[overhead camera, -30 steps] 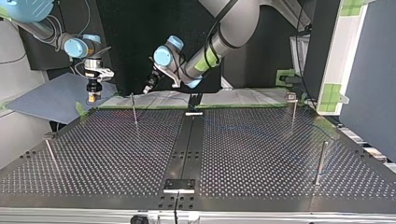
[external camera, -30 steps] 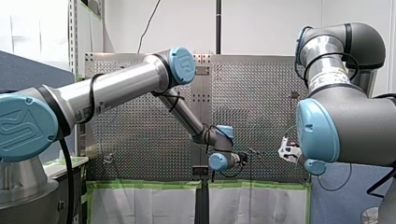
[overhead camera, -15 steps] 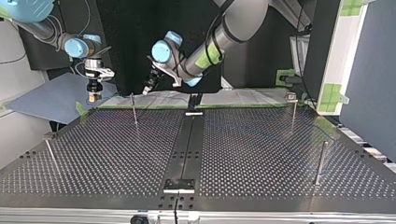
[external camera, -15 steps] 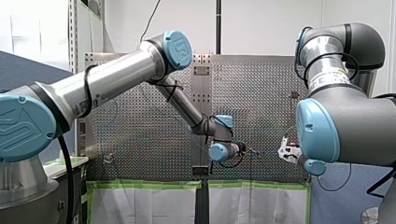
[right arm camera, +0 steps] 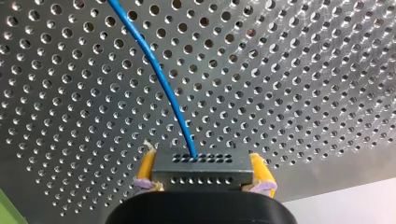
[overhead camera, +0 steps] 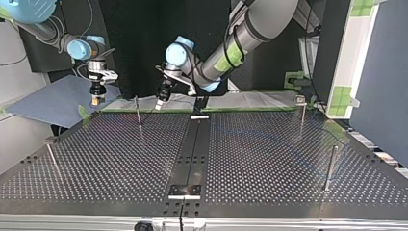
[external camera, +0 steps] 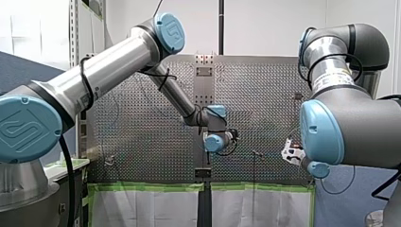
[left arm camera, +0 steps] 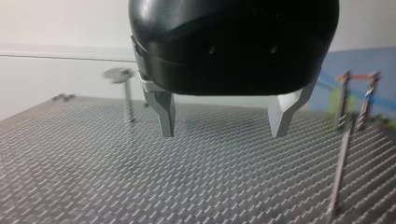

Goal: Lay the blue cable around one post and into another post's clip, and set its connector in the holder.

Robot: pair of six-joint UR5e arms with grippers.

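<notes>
Clamping the connector [right arm camera: 201, 164] between yellow pads [right arm camera: 146, 169], my right gripper [right arm camera: 203, 173] holds up the end of the blue cable [right arm camera: 159, 74], which runs ahead toward eleven o'clock, likely kept free for routing. My left gripper [left arm camera: 222, 131] hangs spread wide and empty, likely ready to guide cable. Only the top view places it near the post [overhead camera: 138, 113] at the table's [overhead camera: 269, 159] eleven o'clock.

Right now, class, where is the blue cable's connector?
In the right wrist view the connector sits clamped between my right gripper's yellow pads, the blue cable leading out of it over the perforated table.
</notes>
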